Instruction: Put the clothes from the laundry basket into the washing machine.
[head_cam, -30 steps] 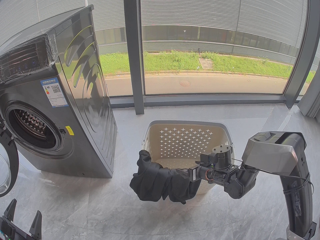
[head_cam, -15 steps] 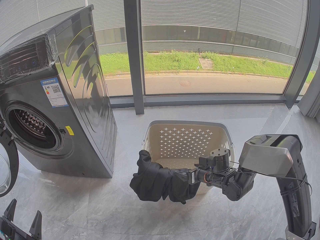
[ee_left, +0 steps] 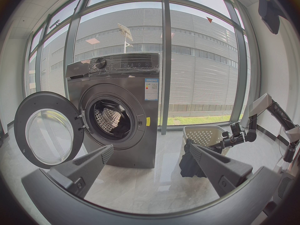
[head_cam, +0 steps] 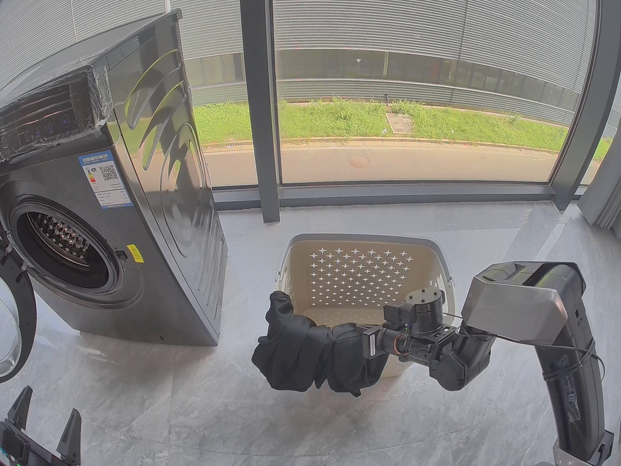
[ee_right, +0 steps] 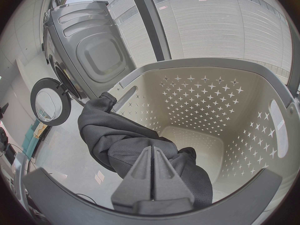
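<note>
Dark garment draped over laundry basket rim on side toward washing machine, mostly hanging outside basket; clamped at basket-side end by right gripper, fingers pressed together on cloth; left gripper spread wide, well apart from basket.

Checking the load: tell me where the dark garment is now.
In the head view, the dark garment hangs over the near-left rim of the laundry basket, right of the washing machine, with the right gripper at its basket end.
</note>
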{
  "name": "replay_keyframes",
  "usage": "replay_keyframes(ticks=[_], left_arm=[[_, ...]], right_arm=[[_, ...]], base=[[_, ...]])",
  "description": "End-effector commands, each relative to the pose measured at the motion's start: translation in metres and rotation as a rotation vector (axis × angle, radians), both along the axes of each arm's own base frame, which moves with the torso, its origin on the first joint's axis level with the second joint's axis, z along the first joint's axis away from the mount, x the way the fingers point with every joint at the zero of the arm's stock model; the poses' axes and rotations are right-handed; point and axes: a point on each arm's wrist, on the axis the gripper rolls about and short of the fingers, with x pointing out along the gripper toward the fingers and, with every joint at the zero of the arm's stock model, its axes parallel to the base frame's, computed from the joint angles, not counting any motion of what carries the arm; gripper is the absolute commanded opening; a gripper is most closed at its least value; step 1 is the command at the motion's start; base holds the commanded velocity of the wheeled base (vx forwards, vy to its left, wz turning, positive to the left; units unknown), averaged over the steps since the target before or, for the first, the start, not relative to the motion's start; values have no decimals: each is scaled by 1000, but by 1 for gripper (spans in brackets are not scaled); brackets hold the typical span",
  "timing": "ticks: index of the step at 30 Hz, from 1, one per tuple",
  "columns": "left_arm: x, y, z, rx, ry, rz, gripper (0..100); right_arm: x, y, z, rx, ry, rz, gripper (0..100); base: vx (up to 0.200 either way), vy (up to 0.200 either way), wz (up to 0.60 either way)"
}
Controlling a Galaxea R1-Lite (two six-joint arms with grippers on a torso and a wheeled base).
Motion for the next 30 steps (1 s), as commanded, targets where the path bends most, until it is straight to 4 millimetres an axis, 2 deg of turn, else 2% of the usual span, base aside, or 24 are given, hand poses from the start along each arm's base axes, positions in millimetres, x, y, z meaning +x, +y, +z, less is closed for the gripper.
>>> replay_keyframes(ticks=[1, 10, 19, 20, 25, 30], left_arm=[[0, 0, -5, 0, 1, 1, 100], [0, 0, -5, 0, 1, 1, 100], [0, 0, -5, 0, 1, 1, 100], [0, 0, -5, 0, 1, 1, 100], [0, 0, -5, 0, 1, 1, 100], [0, 0, -5, 0, 1, 1, 100]], right_arm=[[0, 0, 2, 3, -4, 1, 0], [-1, 0, 15, 21, -25, 3, 0], [-1, -4, 5, 13, -5, -4, 0], [-1, -4, 5, 13, -5, -4, 100], [-2, -1, 5, 12, -2, 5, 100], [-4, 1, -2, 1, 15, 11, 100]], base=[[0, 0, 0], [0, 0, 0], [0, 0, 0], [0, 0, 0], [0, 0, 0], [0, 0, 0]])
